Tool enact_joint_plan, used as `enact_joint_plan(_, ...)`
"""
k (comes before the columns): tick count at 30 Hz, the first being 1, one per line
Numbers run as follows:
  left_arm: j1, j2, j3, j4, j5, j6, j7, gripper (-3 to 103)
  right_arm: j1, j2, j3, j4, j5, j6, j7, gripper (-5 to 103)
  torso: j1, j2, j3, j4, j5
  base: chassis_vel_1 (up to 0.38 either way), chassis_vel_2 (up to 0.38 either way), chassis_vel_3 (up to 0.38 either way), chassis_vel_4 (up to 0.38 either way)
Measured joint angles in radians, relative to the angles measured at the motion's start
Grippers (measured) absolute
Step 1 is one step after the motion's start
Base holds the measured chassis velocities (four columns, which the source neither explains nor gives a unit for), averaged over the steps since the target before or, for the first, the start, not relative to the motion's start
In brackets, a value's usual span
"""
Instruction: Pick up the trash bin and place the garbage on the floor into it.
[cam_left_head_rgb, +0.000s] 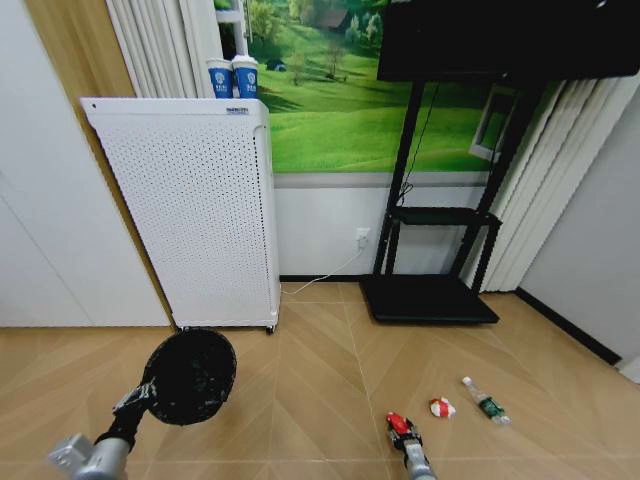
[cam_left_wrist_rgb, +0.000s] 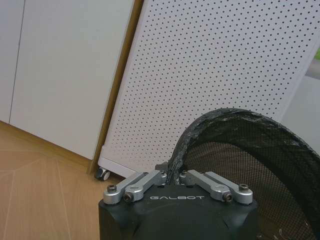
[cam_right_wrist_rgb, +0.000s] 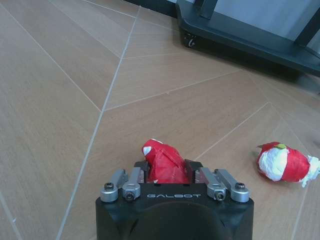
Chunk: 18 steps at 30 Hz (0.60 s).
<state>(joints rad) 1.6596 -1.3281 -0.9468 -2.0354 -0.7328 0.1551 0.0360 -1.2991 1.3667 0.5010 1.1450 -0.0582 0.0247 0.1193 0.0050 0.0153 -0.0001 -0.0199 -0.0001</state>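
Note:
The trash bin (cam_left_head_rgb: 192, 374), a black wire-mesh basket, hangs tilted above the floor (cam_left_head_rgb: 300, 400) at the left, its mouth facing me. My left gripper (cam_left_head_rgb: 143, 397) is shut on its rim; the left wrist view shows the gripper (cam_left_wrist_rgb: 172, 173) pinching the rim of the bin (cam_left_wrist_rgb: 250, 150). My right gripper (cam_left_head_rgb: 404, 436) is low at the floor, closing on the red wad (cam_left_head_rgb: 398, 423). In the right wrist view the gripper (cam_right_wrist_rgb: 167, 169) is closing its fingers around the red wad (cam_right_wrist_rgb: 164, 161). The red-and-white wad (cam_left_head_rgb: 442, 407) (cam_right_wrist_rgb: 281, 162) and the clear bottle (cam_left_head_rgb: 486, 400) lie to its right.
A white perforated cabinet (cam_left_head_rgb: 190, 210) (cam_left_wrist_rgb: 215, 75) on casters stands just behind the bin, with two blue-and-white cups (cam_left_head_rgb: 232, 77) on top. A black TV stand (cam_left_head_rgb: 430, 295) (cam_right_wrist_rgb: 240, 35) sits at the back right. A cable runs along the wall between them.

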Motion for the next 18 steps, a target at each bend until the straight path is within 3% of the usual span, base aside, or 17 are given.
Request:
enact_joint_plan(4,-0.005,0.008,0.006,0.004,0.0,0.0,0.0,4,-0.019,0.0,0.007,0.026,0.012,0.019,0.0,33,0.0,0.0,0.0,0.0001,0.0001,0.0,0.0,0.0,0.0)
enact_joint_plan(9,-0.026,0.033,0.042,0.019,0.009,0.0,0.0,4,-0.091,0.001,0.013,0.19,0.088,0.043,-0.014,20,0.0,0.0,0.0,0.0003,-0.0001,0.0,0.0,0.0,0.0)
enact_joint_plan(18,-0.128,0.154,0.211,0.124,0.012,-0.002,-0.007,4,-0.193,-0.029,-0.013,0.487,0.164,0.038,-0.062,18,0.0,0.0,0.0,0.0,0.0,0.0,0.0,0.0,0.0)
